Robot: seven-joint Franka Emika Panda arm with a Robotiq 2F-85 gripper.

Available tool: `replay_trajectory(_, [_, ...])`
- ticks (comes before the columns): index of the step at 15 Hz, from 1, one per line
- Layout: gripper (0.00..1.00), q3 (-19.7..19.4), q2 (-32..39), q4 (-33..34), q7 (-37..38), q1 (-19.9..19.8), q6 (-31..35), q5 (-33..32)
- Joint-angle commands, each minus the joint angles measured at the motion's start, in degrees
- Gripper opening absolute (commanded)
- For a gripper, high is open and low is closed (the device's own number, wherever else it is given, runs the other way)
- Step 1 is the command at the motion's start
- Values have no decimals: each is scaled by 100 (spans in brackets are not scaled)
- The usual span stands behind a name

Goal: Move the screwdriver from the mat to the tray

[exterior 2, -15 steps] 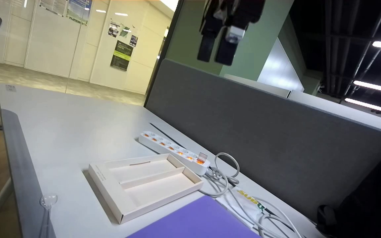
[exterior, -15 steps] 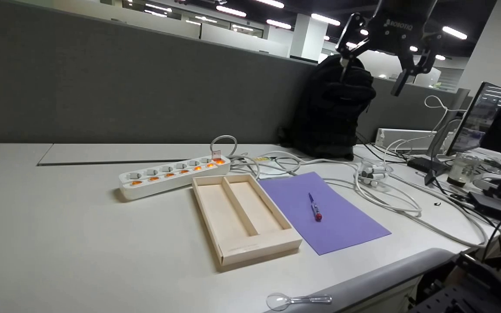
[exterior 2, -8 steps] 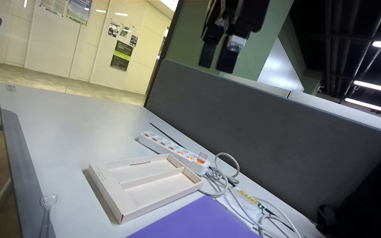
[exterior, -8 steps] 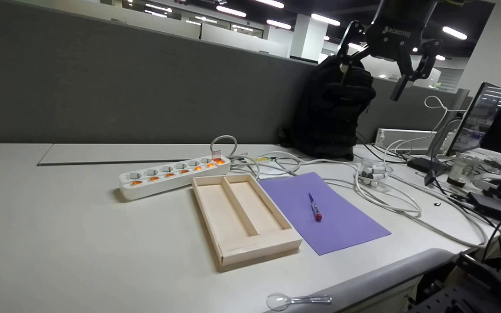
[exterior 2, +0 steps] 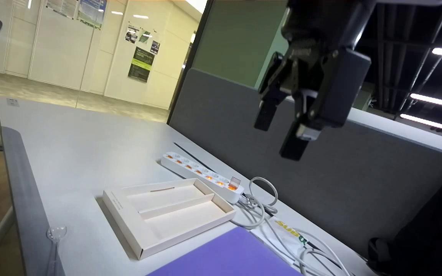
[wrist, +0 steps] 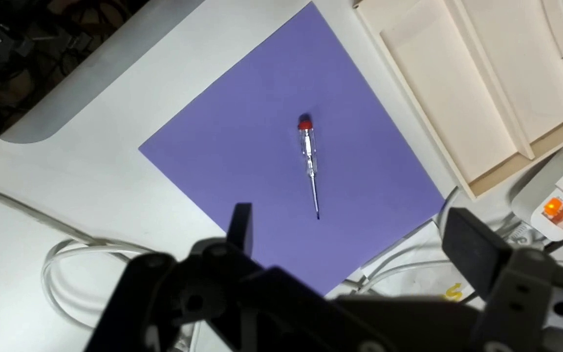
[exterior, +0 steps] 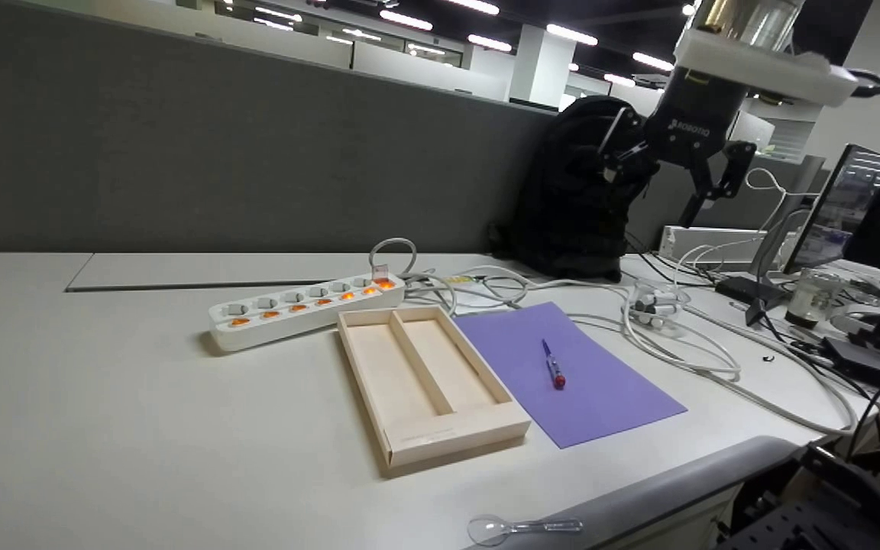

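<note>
The screwdriver (wrist: pixel 309 149) has a clear handle with a red end and a thin metal shaft. It lies on the purple mat (wrist: pixel 257 137), and it also shows on the mat (exterior: pixel 608 401) in an exterior view (exterior: pixel 552 363). In an exterior view, only part of the mat (exterior 2: pixel 225 257) shows and the screwdriver is out of view. The light-wood tray (exterior: pixel 455 441) with its divider stands beside the mat; its rim also shows in the wrist view (wrist: pixel 417 108). My gripper (exterior: pixel 648 191) is open and empty, high above the table, its fingers (wrist: pixel 347 222) wide apart.
A white power strip (exterior: pixel 310 315) stands behind the tray. Loose white cables (exterior: pixel 684 363) run behind and beside the mat. A black backpack (exterior: pixel 577 198) leans on the grey partition (exterior: pixel 257 153). A clear spoon (exterior: pixel 532 526) lies at the front edge. A monitor (exterior: pixel 841 206) stands at the side.
My gripper has come down and, in an exterior view, moved right and grown larger. It stays open. The screwdriver, mat and tray have not moved.
</note>
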Motion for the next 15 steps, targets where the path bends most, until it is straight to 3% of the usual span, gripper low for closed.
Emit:
replay_trajectory(1, [100,-280,1023,494,-571,131,175,17])
replay_trajectory(5, [100,-350,1869,774,-923,239,742,32])
replay_trajectory(12, [100,-351,3161,1159,-852,429,1590,-3])
replay_trajectory(14, [100,-372,3407,1263,-701,469,1714,41])
replay_trajectory(15, [100,-374,3147,1023,-863,475,1676,28])
